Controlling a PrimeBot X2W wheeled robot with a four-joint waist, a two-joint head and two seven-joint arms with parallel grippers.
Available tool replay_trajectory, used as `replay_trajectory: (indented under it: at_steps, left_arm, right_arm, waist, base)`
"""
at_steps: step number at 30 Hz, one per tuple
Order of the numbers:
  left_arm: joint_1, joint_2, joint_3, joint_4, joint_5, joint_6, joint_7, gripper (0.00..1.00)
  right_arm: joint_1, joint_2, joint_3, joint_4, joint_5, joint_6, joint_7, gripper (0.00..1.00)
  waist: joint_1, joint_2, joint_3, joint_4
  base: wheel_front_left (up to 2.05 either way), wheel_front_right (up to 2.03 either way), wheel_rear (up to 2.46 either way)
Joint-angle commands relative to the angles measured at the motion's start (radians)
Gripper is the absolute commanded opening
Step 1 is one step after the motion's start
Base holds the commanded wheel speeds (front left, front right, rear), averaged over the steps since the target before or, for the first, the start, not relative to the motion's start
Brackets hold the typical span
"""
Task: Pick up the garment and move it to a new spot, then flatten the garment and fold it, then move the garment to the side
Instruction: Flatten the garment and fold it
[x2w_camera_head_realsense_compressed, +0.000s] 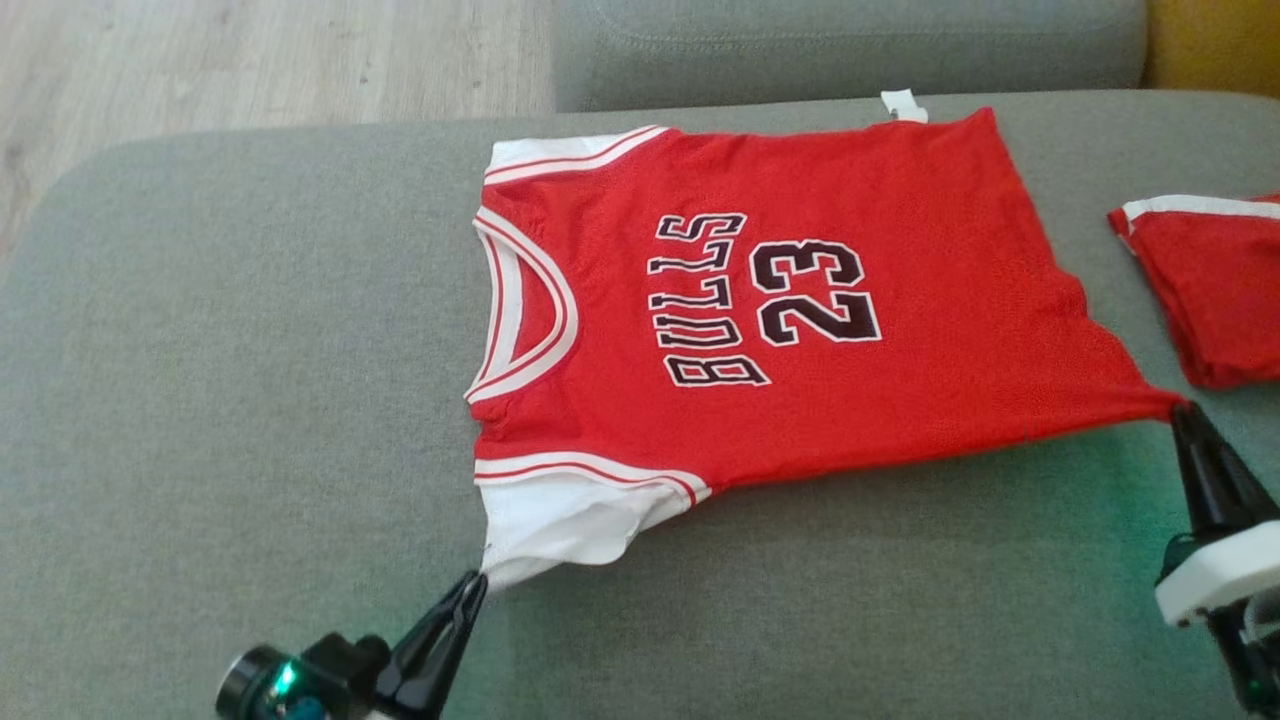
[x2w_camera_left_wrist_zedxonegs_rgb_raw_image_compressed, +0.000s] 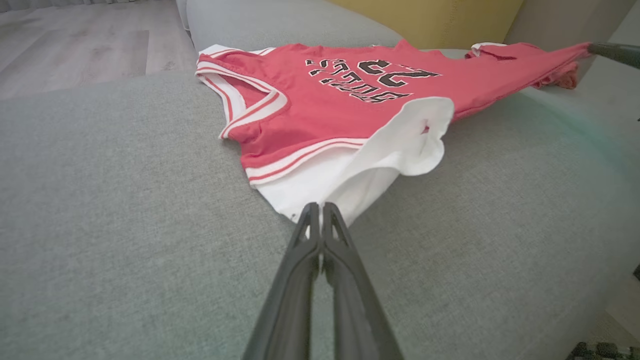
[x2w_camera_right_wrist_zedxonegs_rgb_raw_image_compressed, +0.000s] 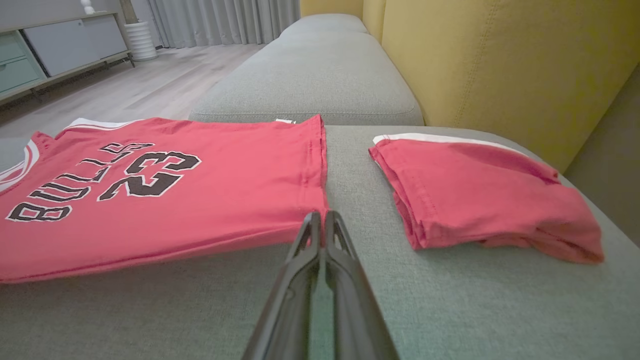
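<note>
**Both grippers pinch the near edge of the jersey on the sofa**

The left gripper (x2w_camera_head_realsense_compressed: 478, 582) has its two dark fingers pressed together on the tip of the white sleeve (x2w_camera_head_realsense_compressed: 560, 520). In the left wrist view the white cloth runs straight into the closed fingertips, and behind them it curls up off the seat in a loose fold. The right gripper (x2w_camera_head_realsense_compressed: 1180, 408) is likewise closed, pinching the near hem corner, which is drawn out to a point at its fingertips.

Between the two grips, the near side edge of the jersey (x2w_camera_head_realsense_compressed: 850, 420) runs in an almost straight line, with a thin shadow beneath it. The jersey is red and lies front up, spread over the grey cushion (x2w_camera_head_realsense_compressed: 250, 380). Its neck points to the robot's left and its hem to the right. "BULLS" and "23" show in black letters with white outlines. A small white label (x2w_camera_head_realsense_compressed: 903, 105) sticks out at the far hem corner.

To the right of the jersey, apart from it and near the right gripper, a folded garment (x2w_camera_head_realsense_compressed: 1215, 300) lies on the same cushion. It is red with a white band. Beyond the jersey sits a second grey cushion (x2w_camera_head_realsense_compressed: 850, 45), with wooden floor (x2w_camera_head_realsense_compressed: 250, 60) to the far left and a yellow backrest (x2w_camera_head_realsense_compressed: 1215, 40) to the far right.
</note>
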Motion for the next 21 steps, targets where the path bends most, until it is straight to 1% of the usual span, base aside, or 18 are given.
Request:
replay_trajectory:
  at_steps: [1, 6, 7, 8, 9, 17, 21]
  left_arm:
    - [-0.077, 0.034, 0.043, -0.028, 0.01, 0.002, 0.007, 0.0]
    - [-0.215, 0.019, 0.053, -0.016, 0.046, -0.017, 0.035, 0.0]
    - [-0.215, 0.019, 0.053, -0.016, 0.046, -0.017, 0.035, 0.0]
    - [-0.281, 0.013, 0.061, 0.0, 0.064, -0.026, 0.039, 0.0]
    - [-0.281, 0.013, 0.061, 0.0, 0.064, -0.026, 0.039, 0.0]
    - [-0.532, -0.008, 0.078, 0.098, 0.145, -0.067, 0.032, 0.0]
    - [-0.635, -0.031, 0.072, 0.162, 0.173, -0.097, 0.026, 0.0]
  right_arm:
    - [-0.019, -0.021, -0.018, -0.049, -0.015, -0.001, 0.012, 0.0]
    - [-0.063, -0.002, -0.065, -0.078, -0.025, -0.001, 0.066, 0.0]
    - [-0.063, -0.002, -0.065, -0.078, -0.025, -0.001, 0.066, 0.0]
    - [-0.093, 0.002, -0.071, -0.08, -0.025, -0.001, 0.086, 0.0]
    - [-0.093, 0.002, -0.071, -0.08, -0.025, -0.001, 0.086, 0.0]
    - [-0.226, -0.012, -0.063, -0.057, -0.018, -0.001, 0.139, 0.0]
    - [-0.282, -0.018, -0.05, -0.032, -0.019, -0.001, 0.161, 0.0]
  waist:
    - [0.0001, -0.0001, 0.019, 0.006]
    - [0.0001, -0.0001, 0.076, 0.018]
    - [0.0001, -0.0001, 0.076, 0.018]
    - [0.0001, -0.0001, 0.102, 0.021]
    - [0.0001, -0.0001, 0.102, 0.021]
    - [0.0001, -0.0001, 0.185, 0.042]
    - [0.0001, -0.0001, 0.214, 0.051]
  base:
    - [0.0, 0.0, 0.0]
    - [0.0, 0.0, 0.0]
    - [0.0, 0.0, 0.0]
    - [0.0, 0.0, 0.0]
    - [0.0, 0.0, 0.0]
    - [0.0, 0.0, 0.0]
    - [0.0, 0.0, 0.0]
